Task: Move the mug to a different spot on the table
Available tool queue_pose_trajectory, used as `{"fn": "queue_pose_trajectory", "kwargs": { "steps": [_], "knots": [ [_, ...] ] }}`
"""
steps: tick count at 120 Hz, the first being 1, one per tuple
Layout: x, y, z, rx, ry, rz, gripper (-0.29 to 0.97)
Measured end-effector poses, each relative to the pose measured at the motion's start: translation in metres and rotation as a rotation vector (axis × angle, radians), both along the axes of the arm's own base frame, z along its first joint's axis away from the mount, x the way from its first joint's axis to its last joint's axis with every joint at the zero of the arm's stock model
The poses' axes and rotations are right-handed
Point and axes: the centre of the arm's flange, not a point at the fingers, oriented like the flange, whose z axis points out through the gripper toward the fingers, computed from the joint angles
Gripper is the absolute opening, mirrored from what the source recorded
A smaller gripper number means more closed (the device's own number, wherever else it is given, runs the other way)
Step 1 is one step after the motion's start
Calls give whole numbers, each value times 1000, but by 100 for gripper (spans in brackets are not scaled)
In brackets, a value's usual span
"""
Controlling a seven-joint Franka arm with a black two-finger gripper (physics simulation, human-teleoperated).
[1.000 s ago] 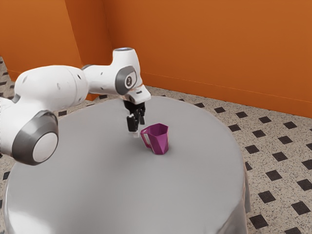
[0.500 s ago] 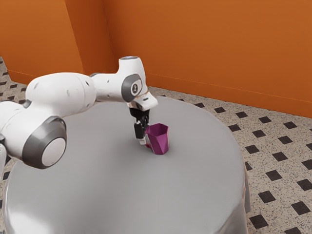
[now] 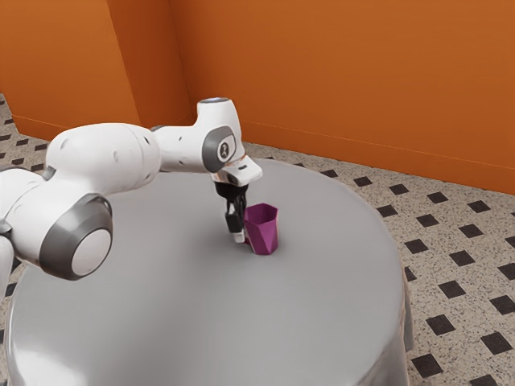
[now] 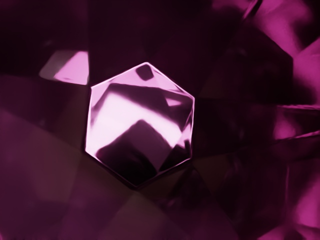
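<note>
The gripper [image 3: 236, 232] has dropped down right beside the shiny purple mug [image 3: 264, 227], which stands upright near the gray table's [image 3: 201, 322] middle, and I cannot tell if the gripper is open or closed.

Faceted purple mug [image 3: 263, 228], upright on table [image 3: 201, 305]

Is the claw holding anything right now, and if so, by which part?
Cannot tell. The claw sits low at the purple mug, on the exterior view's left of it, but a grip there is not visible. The mug stands on the table.
</note>
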Motion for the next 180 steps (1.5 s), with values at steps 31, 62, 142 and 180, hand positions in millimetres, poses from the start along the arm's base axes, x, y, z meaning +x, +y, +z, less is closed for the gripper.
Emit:
{"fn": "queue_pose_trajectory", "kwargs": {
  "steps": [31,62,142,180],
  "knots": [
    [1,-1,1,1,-7,14,26],
    [6,-3,12,1,-30,20,10],
    [-55,15,72,-57,-48,82,-5],
    [-150,38,64,-101,-27,160,-5]
  ]
}}
